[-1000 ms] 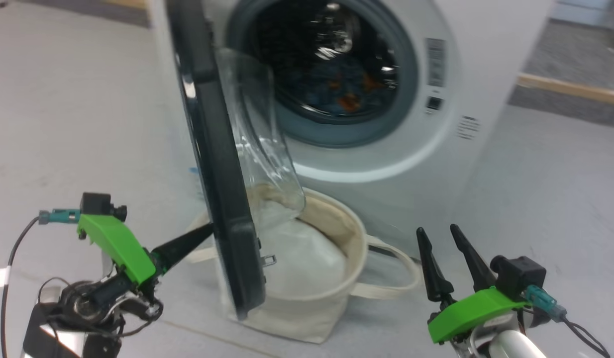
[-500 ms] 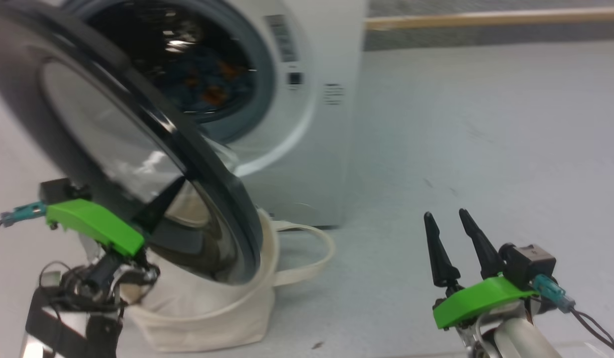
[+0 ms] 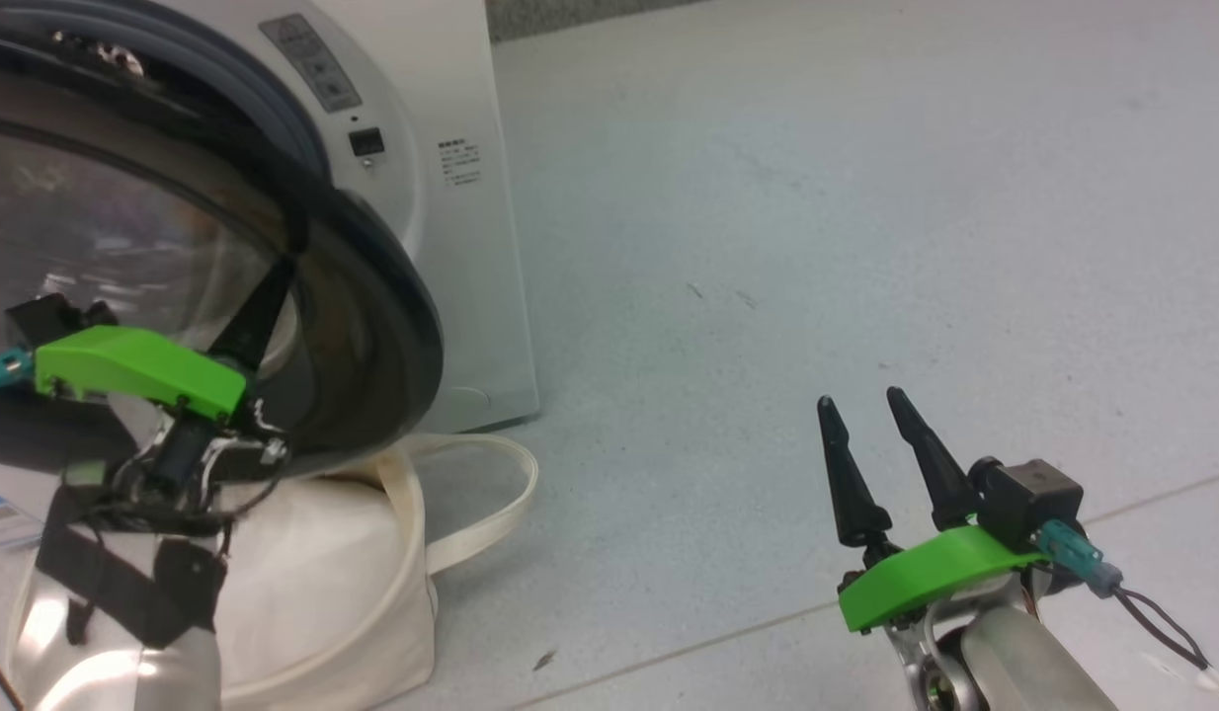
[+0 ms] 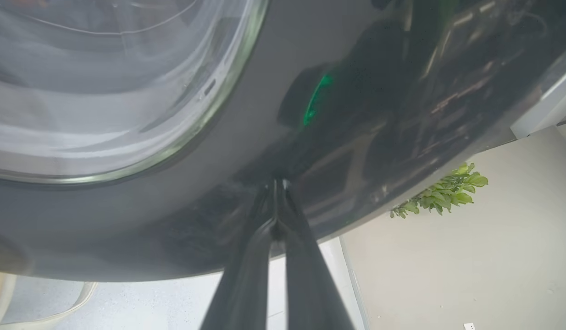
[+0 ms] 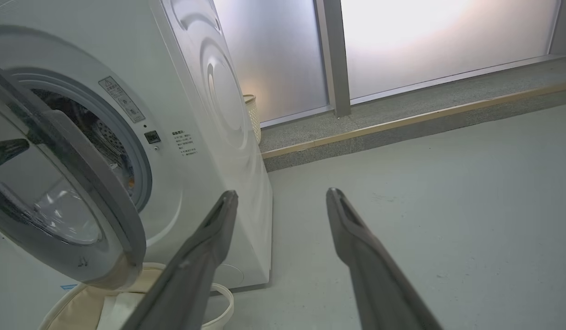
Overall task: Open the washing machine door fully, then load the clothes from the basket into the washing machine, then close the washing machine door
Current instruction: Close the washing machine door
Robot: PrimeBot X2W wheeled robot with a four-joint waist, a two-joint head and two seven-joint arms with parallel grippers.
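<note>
At the left edge of the head view, the washing machine (image 3: 451,247): white, upright on the grey floor (image 3: 768,197), front turned toward the robot. Before its opening, the washing machine door (image 3: 372,326), neither shut nor fully open. Left side cut off by the picture edge; right edge free, standing off from the grey gasket (image 5: 143,183) with a clear gap. Glossy outer face toward the robot and a little downward; domed glass toward the steel drum (image 5: 106,137), as seen from the right wrist.

Against that outer face, the left claw (image 4: 277,183). Fingers pressed together along their length, nothing between them. Long axis slanted up and to the right in the head view, pointing at the door. Touches the black rim (image 4: 310,137) with its tips, just outside the glass.

Under the lower edge of the door, the basket (image 3: 323,612), cream, on the floor, close before the machine. Whether rim and basket touch, cannot tell. One loop handle (image 3: 501,484) hanging out to the right.

Well apart, at the lower right, the right claw (image 3: 860,397). Fingers spread to a moderate gap, holding nothing. Long axis nearly upright in the head view, leaning slightly left, above bare floor. From its own wrist, points past the machine's right side.
</note>
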